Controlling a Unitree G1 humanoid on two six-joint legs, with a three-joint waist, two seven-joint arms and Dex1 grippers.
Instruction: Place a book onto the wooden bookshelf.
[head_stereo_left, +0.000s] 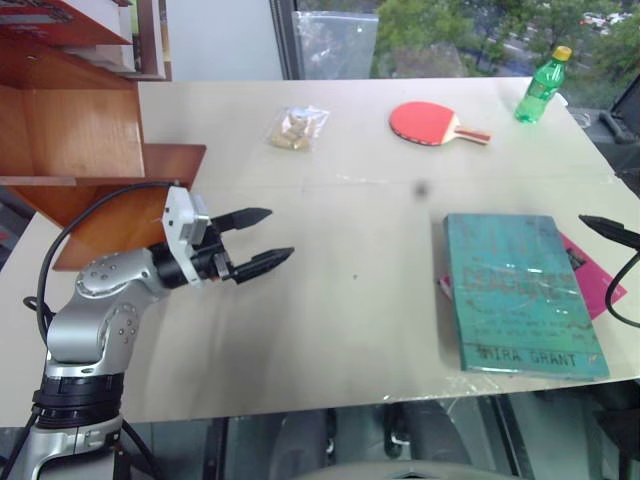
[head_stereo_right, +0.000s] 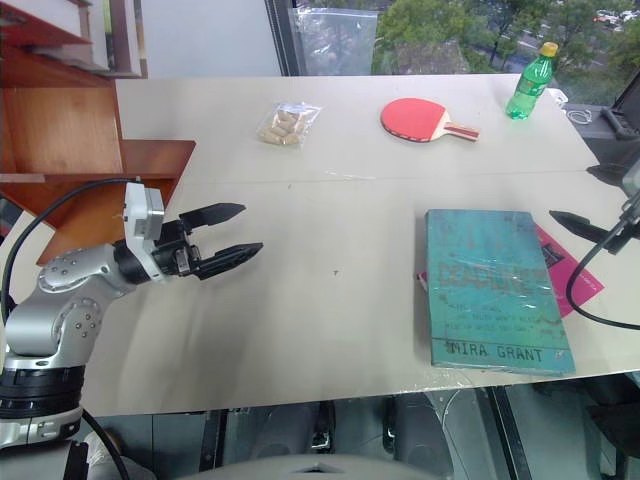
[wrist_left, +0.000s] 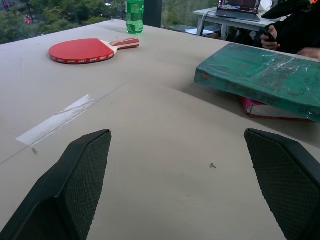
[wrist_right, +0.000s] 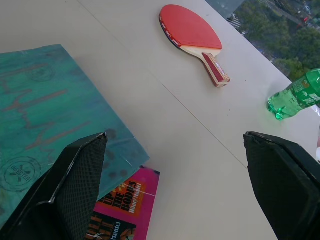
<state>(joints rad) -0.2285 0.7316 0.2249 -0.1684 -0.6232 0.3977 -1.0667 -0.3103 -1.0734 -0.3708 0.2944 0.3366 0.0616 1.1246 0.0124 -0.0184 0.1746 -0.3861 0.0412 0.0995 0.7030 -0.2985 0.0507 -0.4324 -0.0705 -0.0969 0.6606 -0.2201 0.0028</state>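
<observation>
Book (head_stereo_left: 522, 293) flat on table (head_stereo_left: 350, 300); both tools open, empty.

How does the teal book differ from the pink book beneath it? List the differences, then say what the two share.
1. Colour: the teal book has a teal cover; the pink book is magenta-pink.
2. Position: the teal book lies on top, fully showing; the pink book is mostly covered, poking out at the book's sides.

Shared: both lie flat on the table, and neither claw touches them.
</observation>
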